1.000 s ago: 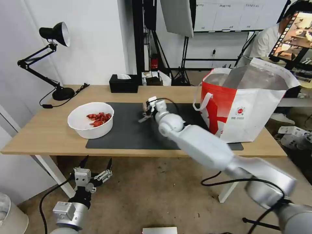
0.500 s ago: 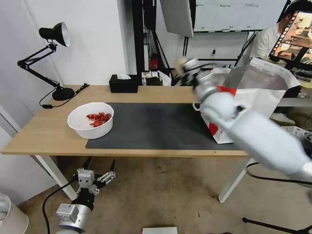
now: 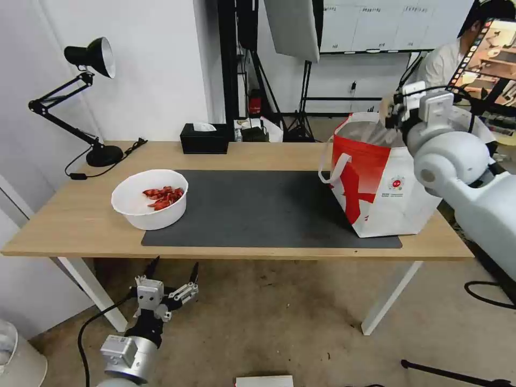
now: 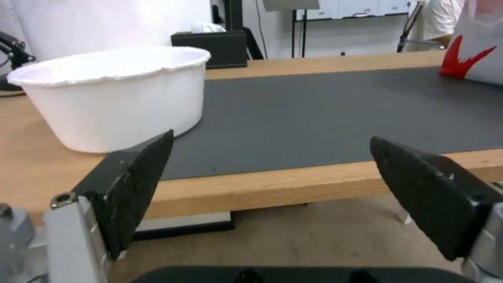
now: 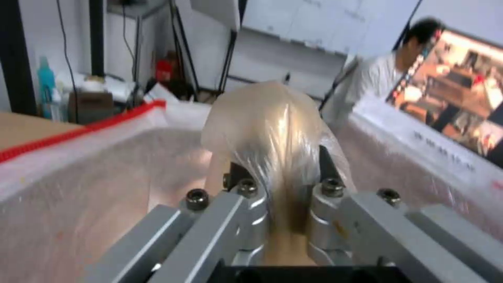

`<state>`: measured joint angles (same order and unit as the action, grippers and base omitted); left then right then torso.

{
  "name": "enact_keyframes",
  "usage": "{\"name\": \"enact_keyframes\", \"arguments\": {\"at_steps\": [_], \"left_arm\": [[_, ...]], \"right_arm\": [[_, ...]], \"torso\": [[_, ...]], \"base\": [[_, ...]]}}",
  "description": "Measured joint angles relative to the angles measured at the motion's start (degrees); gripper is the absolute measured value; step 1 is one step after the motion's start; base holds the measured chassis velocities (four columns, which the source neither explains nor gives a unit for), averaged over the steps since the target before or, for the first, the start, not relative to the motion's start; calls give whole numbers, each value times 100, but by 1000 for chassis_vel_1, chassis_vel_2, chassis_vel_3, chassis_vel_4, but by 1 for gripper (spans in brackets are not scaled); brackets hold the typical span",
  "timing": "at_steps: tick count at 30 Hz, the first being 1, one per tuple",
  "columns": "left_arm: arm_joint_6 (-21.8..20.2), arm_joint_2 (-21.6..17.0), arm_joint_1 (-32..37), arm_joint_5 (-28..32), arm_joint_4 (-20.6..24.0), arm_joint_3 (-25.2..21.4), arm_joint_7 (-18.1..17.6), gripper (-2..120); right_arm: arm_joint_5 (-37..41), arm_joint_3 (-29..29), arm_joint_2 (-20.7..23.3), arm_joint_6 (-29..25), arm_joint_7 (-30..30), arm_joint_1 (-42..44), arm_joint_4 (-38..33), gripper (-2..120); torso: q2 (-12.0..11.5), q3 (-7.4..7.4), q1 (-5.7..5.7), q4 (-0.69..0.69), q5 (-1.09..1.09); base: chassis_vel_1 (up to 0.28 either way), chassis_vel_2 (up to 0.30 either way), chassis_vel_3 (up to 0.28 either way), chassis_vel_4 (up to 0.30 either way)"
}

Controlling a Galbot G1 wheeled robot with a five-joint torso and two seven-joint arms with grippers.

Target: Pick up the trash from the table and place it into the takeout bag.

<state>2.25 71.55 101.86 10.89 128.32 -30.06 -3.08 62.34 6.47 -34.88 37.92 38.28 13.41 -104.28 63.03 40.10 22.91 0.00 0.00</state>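
My right gripper (image 3: 391, 112) hangs over the open mouth of the takeout bag (image 3: 376, 185), which stands on the right end of the table (image 3: 80, 220). In the right wrist view that gripper (image 5: 276, 179) is shut on the plastic-wrapped beige lump (image 5: 267, 118), with the bag's foil lining (image 5: 78, 196) below. A white bowl (image 3: 150, 199) of red scraps sits on the table's left half, at the edge of the dark mat (image 3: 258, 209). My left gripper (image 3: 172, 279) stays open low in front of the table, and its wrist view faces the bowl (image 4: 112, 94).
A black desk lamp (image 3: 86, 97) stands at the table's back left corner and a black tissue box (image 3: 204, 138) at the back middle. Stands, cables and a whiteboard fill the room behind. A person sits at a screen to the far right.
My right arm has carried the wrapped lump up from the mat's middle and rightward to above the bag's opening. The left gripper has edged slightly right.
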Motion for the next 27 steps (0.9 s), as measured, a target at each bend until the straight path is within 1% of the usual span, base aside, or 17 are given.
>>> {"name": "enact_keyframes", "arguments": {"at_steps": [1, 2, 4, 5, 8, 9, 10, 11, 13, 14, 15, 18, 19, 21, 22, 24, 27], "left_arm": [[0, 0, 0, 0, 0, 0, 0, 100], [-7, 2, 16, -18, 20, -7, 5, 100], [-27, 3, 63, -39, 75, -33, 15, 100], [-27, 3, 63, -39, 75, -33, 15, 100], [-33, 2, 79, -42, 88, -43, 19, 100], [-36, 0, 91, -52, 91, -60, 30, 100], [-36, -1, 96, -66, 79, -67, 60, 100], [-36, -1, 96, -66, 79, -67, 60, 100], [-37, -2, 108, -82, 59, -69, 90, 100], [-37, -2, 113, -84, 61, -68, 98, 100], [-37, -2, 113, -84, 61, -68, 98, 100], [-37, -6, 126, -86, 99, -73, 107, 100], [-37, -6, 126, -86, 99, -73, 107, 100], [-37, -14, 141, -86, 112, -84, 108, 100], [-37, -14, 141, -86, 112, -84, 108, 100], [-37, -21, 157, -86, 121, -92, 109, 100], [-37, -25, 157, -86, 121, -91, 109, 100]], "right_arm": [[0, 0, 0, 0, 0, 0, 0, 10], [243, -17, 4, 87, 180, -21, -12, 13], [680, -44, 24, 206, 474, -103, -14, 25], [680, -44, 24, 206, 474, -103, -14, 25], [748, -45, 50, 234, 498, -128, -11, 30], [822, -46, 78, 258, 504, -149, -10, 40], [829, -46, 80, 258, 508, -149, -11, 45], [829, -46, 80, 258, 508, -149, -11, 45], [822, -44, 76, 248, 517, -128, -23, 56], [816, -42, 74, 241, 518, -119, -34, 60], [816, -42, 74, 241, 518, -119, -34, 60], [793, -32, 77, 225, 518, -98, -67, 77], [793, -32, 77, 225, 518, -98, -67, 77], [794, -28, 86, 223, 505, -84, -86, 85], [794, -28, 86, 223, 505, -84, -86, 85], [833, -27, 91, 223, 481, -68, -93, 96], [985, -44, 89, 255, 453, -69, -83, 100]], "torso": [[0, 0, 0, 0, 0], [0, 0, 0, 0, 0], [0, 0, 0, 2, 0], [0, 0, 0, 2, 0], [0, 0, 0, 2, 0], [0, 0, 0, 0, 0], [0, 0, 0, 0, 0], [0, 0, 0, 0, 0], [0, 1, 0, 0, 0], [0, 0, 0, 0, 0], [0, 0, 0, 0, 0], [0, 0, 0, 0, 0], [0, 0, 0, 0, 0], [0, 1, 1, 0, 0], [0, 1, 1, 0, 0], [0, 0, 0, 0, 0], [0, 0, 0, 0, 0]], "base": [[0, 0, 0, 0], [0, 0, 0, 0], [0, 0, 0, 0], [0, 0, 0, 0], [0, 0, 0, 0], [0, 0, 0, 0], [0, 0, 0, 0], [0, 0, 0, 0], [0, 0, 0, 0], [0, 0, 0, 0], [0, 0, 0, 0], [0, 0, 0, 0], [0, 0, 0, 0], [0, 0, 0, 0], [0, 0, 0, 0], [0, 0, 0, 0], [0, 0, 0, 0]]}}
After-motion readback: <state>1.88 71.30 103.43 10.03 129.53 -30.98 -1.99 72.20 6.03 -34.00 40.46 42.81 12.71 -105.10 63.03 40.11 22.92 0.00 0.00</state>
